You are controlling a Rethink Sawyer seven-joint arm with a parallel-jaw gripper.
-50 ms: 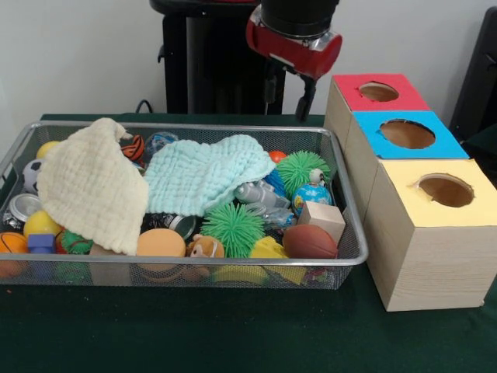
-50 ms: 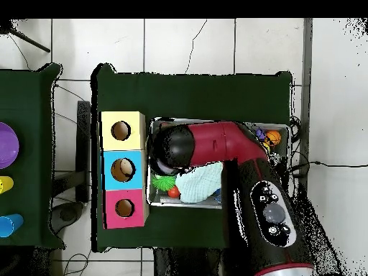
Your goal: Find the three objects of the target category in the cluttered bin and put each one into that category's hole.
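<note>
The arm hangs above the far rim of the wire bin (image 1: 353, 252), toward the boxes' end, with the gripper (image 1: 305, 101) trailing below the red wrist — both dark fingers show against the pedestal, so I can tell the jaws are spread wide. Nothing appears to be carried.

Which category is being hunted isn't shown, but the likeliest candidates sit in the bin. Two green spiky balls: one (image 1: 302, 169) at the far side just beside the blue globe ball (image 1: 311, 195), the other (image 1: 233, 228) at the near side, touching the pale blue cloth (image 1: 198, 175). The far one lies almost straight below the gripper and a little toward the camera — so the coming move reads as a short drop into the bin, not a long reach across it. These are round, so there is no long axis to line up with.

The surface is a jumble: cream cloth (image 1: 89, 186) covering the end of the bin away from the boxes, a wooden block (image 1: 322, 217) and a brown football (image 1: 309, 242) crowding the near corner by the yellow box (image 1: 435, 233). Room is tight between neighbours. From overhead the arm covers most of the bin, while the three holes — yellow, blue box (image 2: 123, 170), red box (image 2: 123, 208) — stand open and clear just beside it.
</note>
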